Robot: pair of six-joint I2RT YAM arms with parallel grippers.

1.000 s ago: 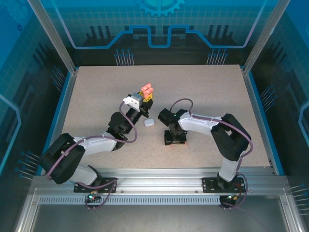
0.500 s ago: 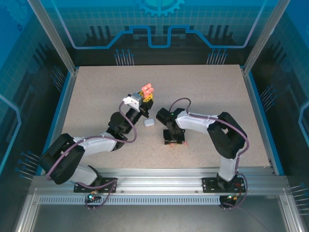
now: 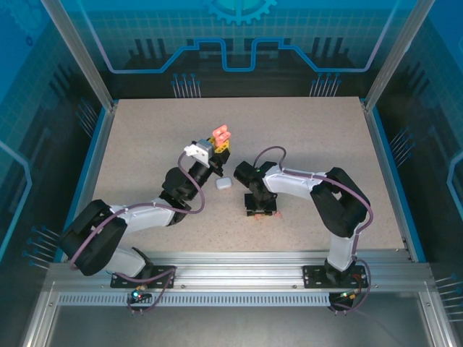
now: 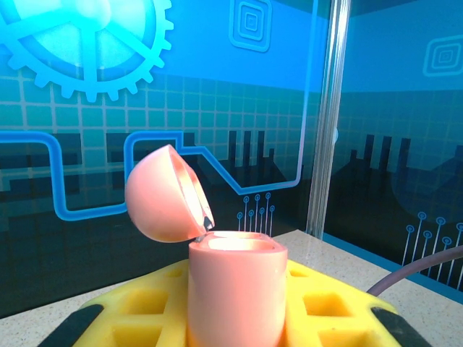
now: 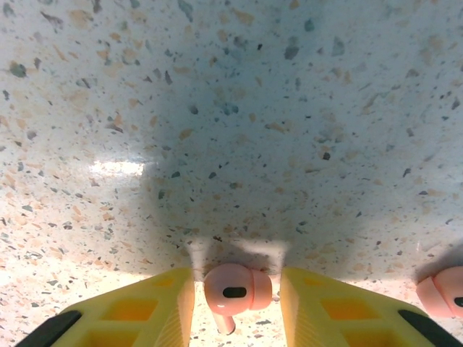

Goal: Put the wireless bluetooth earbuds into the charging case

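My left gripper is shut on a salmon-pink charging case, held upright with its round lid hinged open; from above, case and gripper are near the table's middle. My right gripper points straight down at the table. Its yellow fingers straddle a pink earbud that lies on the surface. A narrow gap shows on each side of it, so the jaws are open. A second pink earbud lies just to the right.
A white closed case lies on the speckled table between the two arms. Blue-lit enclosure walls and metal posts surround the table.
The right arm shifted slightly left and settled over the earbud, and its fingers narrowed around it. The left arm and the pink case have not moved.
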